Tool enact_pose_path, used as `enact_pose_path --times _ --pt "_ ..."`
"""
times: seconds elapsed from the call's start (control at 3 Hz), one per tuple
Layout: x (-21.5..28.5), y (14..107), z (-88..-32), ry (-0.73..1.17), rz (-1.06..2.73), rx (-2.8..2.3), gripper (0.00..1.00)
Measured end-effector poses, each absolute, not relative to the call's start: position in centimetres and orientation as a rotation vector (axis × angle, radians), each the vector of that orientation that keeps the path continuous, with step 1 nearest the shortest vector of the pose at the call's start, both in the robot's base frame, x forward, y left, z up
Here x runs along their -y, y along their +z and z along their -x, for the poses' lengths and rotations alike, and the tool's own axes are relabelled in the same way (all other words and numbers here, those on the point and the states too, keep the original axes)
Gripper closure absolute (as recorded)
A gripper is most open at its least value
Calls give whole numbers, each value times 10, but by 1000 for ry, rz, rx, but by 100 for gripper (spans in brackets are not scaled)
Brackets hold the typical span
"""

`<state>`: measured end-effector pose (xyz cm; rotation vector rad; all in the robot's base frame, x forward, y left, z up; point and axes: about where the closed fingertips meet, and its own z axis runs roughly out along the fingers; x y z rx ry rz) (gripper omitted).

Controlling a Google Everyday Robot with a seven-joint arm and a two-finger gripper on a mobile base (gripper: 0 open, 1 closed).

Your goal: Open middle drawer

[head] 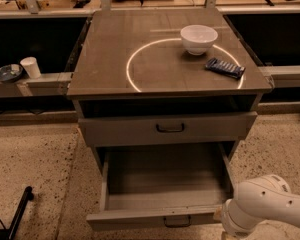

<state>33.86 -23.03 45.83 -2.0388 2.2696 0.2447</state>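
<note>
Whether the gripper (234,229) is spread or closed cannot be told, as its tip runs off the bottom edge at lower right, just beside the right end of the middle drawer (155,218), which stands well out of the cabinet (105,59) with its black loop handle (178,222) facing forward. More pull from here looks risky: it could run the drawer off its runners, or the white arm (270,204) could catch that corner and skew it, jolting the shut top drawer (120,130) and the bowl (198,38) and dark packet (225,68) on the cabinet top
</note>
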Motion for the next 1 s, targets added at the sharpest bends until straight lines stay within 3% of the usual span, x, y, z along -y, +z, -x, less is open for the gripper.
enact_pose_path --times 0.67,1.0 --pt "242 511 -376 77 1884 -2300 0" --pt "244 515 -380 65 1867 -2305 0"
